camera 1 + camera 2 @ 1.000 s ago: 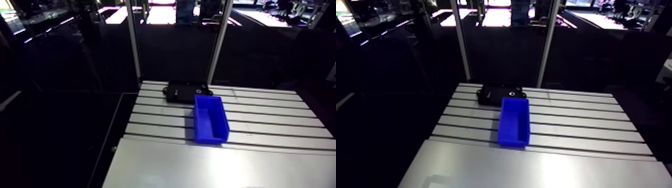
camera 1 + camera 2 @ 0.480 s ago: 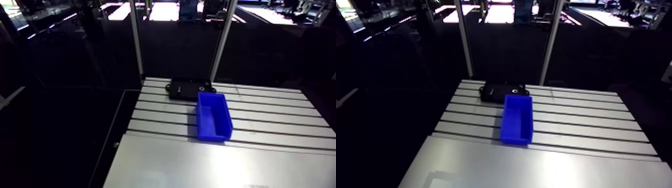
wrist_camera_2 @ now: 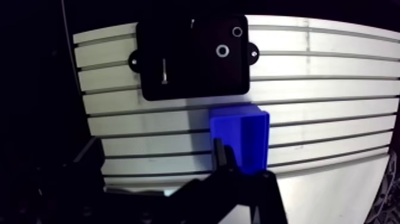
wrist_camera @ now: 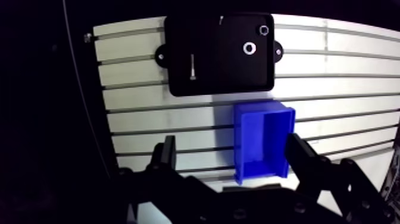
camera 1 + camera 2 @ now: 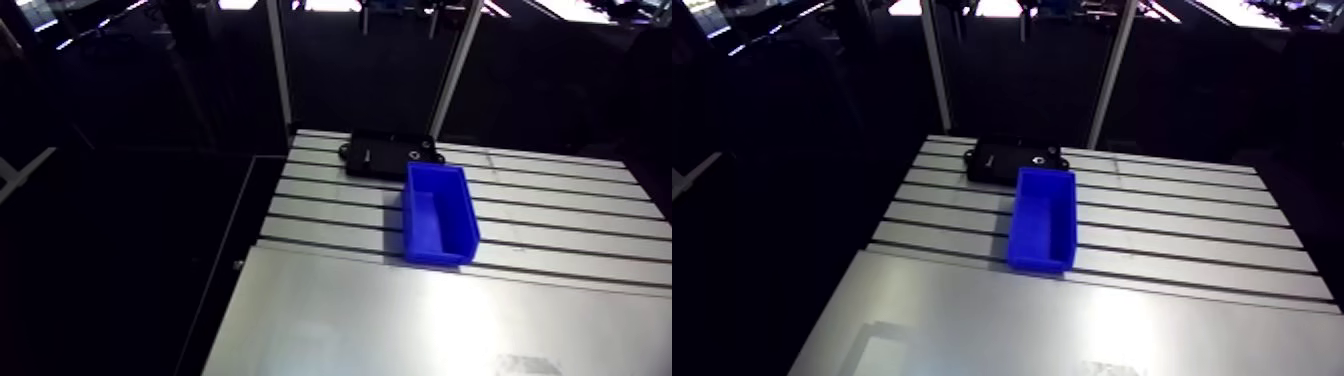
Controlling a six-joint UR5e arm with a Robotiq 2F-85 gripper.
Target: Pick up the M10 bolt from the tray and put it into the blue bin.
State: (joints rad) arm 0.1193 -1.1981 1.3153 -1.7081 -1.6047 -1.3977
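Ahead of the gripper [image 4: 232,143], my worry was the tray [image 4: 220,80]. Besides the bolt [image 4: 192,65] it held a washer [image 4: 249,47] and a smaller ring [image 4: 263,30]. The bolt was thin and lay flat, so a descent slightly off line could have scraped the tray floor or knocked the bolt aside. The gripper stood wide open and empty, with the bin [image 4: 250,149] between its fingers [image 4: 166,156]. The bolt lay in the tray beyond the bin, roughly in line with one finger and well apart from both.
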